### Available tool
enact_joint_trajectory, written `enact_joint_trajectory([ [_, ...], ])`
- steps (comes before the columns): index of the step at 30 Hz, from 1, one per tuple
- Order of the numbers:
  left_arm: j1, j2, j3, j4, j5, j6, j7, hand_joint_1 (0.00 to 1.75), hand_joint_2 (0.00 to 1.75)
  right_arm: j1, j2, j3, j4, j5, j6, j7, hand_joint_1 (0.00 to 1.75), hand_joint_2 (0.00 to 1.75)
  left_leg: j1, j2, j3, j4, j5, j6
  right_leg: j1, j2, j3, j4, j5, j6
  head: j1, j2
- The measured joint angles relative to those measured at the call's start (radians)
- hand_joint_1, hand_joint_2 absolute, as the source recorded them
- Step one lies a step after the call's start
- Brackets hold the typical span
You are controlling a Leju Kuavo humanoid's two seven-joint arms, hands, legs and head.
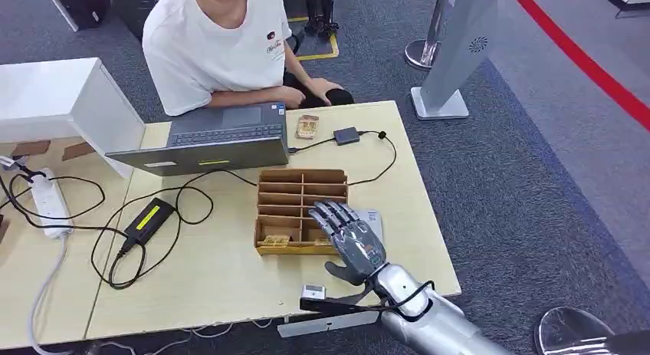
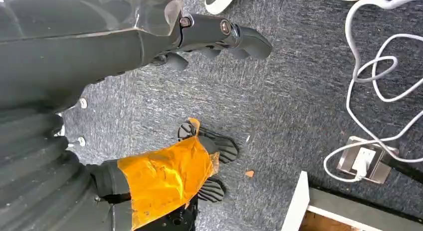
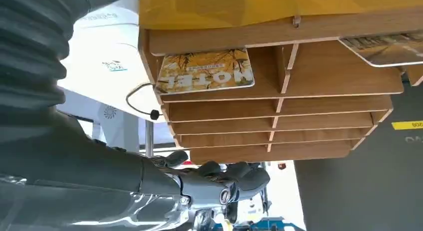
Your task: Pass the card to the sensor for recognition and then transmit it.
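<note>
You see a pale matt wood table (image 1: 222,271) carrying a brown slotted rack (image 1: 301,209) of plain raw-looking wood. The card (image 3: 205,71) in the rack is glossy printed plastic. The right hand (image 1: 349,236) has dark, slightly shiny plastic fingers; its arm is polished silver metal. Floor (image 1: 529,179): rough grey carpet.

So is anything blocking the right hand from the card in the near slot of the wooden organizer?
Nothing visible does. The right hand hovers open above the near right part of the wooden organizer, and the card lies exposed in its slot, with only the thin wooden dividers beside it.
</note>
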Motion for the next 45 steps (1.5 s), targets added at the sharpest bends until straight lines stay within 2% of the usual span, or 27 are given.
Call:
enact_joint_trajectory([
  [5, 0.000, 0.000, 0.000, 0.000, 0.000, 0.000, 0.000, 0.00, 1.75, 0.001, 0.001, 0.000, 0.001, 0.000, 0.000, 0.000, 0.00, 1.75, 0.000, 0.000, 0.000, 0.000, 0.000, 0.000, 0.000, 0.000, 0.000, 0.000, 0.000, 0.000, 0.000, 0.000],
  [6, 0.000, 0.000, 0.000, 0.000, 0.000, 0.000, 0.000, 0.00, 1.75, 0.001, 0.001, 0.000, 0.001, 0.000, 0.000, 0.000, 1.75, 1.75, 0.000, 0.000, 0.000, 0.000, 0.000, 0.000, 0.000, 0.000, 0.000, 0.000, 0.000, 0.000, 0.000, 0.000],
  [20, 0.000, 0.000, -0.011, 0.000, 0.001, 0.008, -0.003, 0.00, 1.75, 0.001, 0.002, -0.004, 0.017, -0.039, 0.000, -0.036, 1.75, 1.75, 0.000, 0.000, 0.000, 0.000, 0.000, 0.000, 0.000, 0.000, 0.000, 0.000, 0.000, 0.000, 0.000, 0.000],
  [39, 0.000, 0.000, -0.016, -0.001, 0.006, 0.021, -0.013, 0.00, 1.75, 0.004, 0.002, -0.024, 0.016, -0.049, 0.002, -0.042, 1.75, 1.75, 0.000, 0.000, 0.000, 0.000, 0.000, 0.000, 0.000, 0.000, 0.000, 0.000, 0.000, 0.000, 0.000, 0.000],
  [42, 0.000, -0.001, -0.016, -0.002, 0.016, 0.034, -0.019, 0.00, 1.75, 0.006, 0.002, -0.027, 0.014, -0.056, 0.002, -0.045, 1.75, 1.75, 0.000, 0.000, 0.000, 0.000, 0.000, 0.000, 0.000, 0.000, 0.000, 0.000, 0.000, 0.000, 0.000, 0.000],
  [45, -0.001, -0.007, -0.016, -0.002, 0.022, 0.078, -0.025, 0.00, 1.75, 0.007, 0.002, -0.028, 0.014, -0.054, 0.005, -0.048, 1.75, 1.75, 0.000, 0.000, 0.000, 0.000, 0.000, 0.000, 0.000, 0.000, 0.000, 0.000, 0.000, 0.000, 0.000, 0.000],
])
